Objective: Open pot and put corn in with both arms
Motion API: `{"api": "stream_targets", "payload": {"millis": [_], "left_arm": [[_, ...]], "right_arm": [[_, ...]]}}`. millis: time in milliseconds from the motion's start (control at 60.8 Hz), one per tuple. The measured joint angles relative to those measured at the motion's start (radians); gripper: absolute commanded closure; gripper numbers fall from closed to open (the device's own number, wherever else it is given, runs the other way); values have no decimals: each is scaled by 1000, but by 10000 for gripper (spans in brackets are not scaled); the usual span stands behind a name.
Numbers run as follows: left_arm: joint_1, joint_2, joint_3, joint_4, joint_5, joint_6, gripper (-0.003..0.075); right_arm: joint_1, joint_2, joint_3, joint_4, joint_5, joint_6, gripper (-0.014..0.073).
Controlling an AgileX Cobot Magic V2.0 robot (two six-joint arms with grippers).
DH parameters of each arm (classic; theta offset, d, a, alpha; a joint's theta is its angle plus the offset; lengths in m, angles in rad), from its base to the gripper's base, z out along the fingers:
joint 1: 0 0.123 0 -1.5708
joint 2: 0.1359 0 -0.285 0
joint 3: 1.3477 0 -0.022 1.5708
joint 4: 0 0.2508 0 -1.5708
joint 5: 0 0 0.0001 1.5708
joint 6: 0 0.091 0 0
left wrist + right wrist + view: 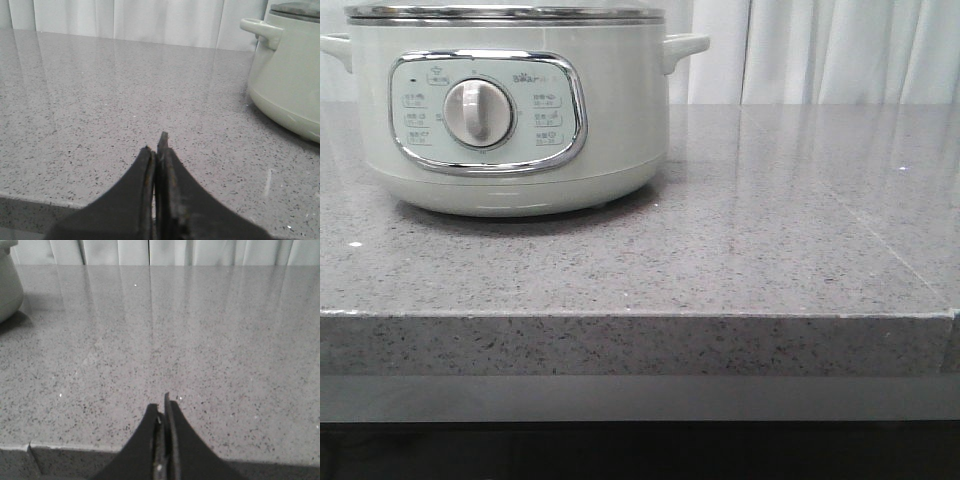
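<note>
We saw the left gripper (pixel 159 150) with its two black fingers pressed together, holding nothing. Its tips hung over the counter just inside its near edge and touched nothing that we could see. The right gripper (pixel 164 407) looked the same: black fingers closed tight, nothing between them, also over the counter just inside the near edge.

The big round pale green-white pot (pixel 510 110) sat in the upper left of the front view, well back from the counter's front edge. Its metal-rimmed lid (pixel 505 14) was on top, closed. A round dial (pixel 477 112) sat in the middle of its shiny-framed panel. In the left wrist view the pot (pixel 287 75) filled the upper right, with one side handle (pixel 262 31) sticking out. In the right wrist view only a bit of it showed at the upper left.

We could not see the yellow corn in any view.

The grey speckled stone counter (pixel 770 230) was flat and shiny. White curtains (pixel 840 50) hung behind it. The counter's front edge ran straight across the lower part of the front view, and bare stone spread out to the right of the pot.
</note>
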Motion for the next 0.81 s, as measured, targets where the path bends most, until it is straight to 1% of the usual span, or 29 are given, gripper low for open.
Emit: {"api": "stream_targets", "payload": {"millis": [148, 806], "left_arm": [[0, 0, 0, 0, 0, 0, 738], [0, 0, 0, -2, 0, 0, 738]], "right_arm": [[0, -52, 12, -2, 6, 2, 654], [0, -54, 12, -2, 8, 4, 654]]}}
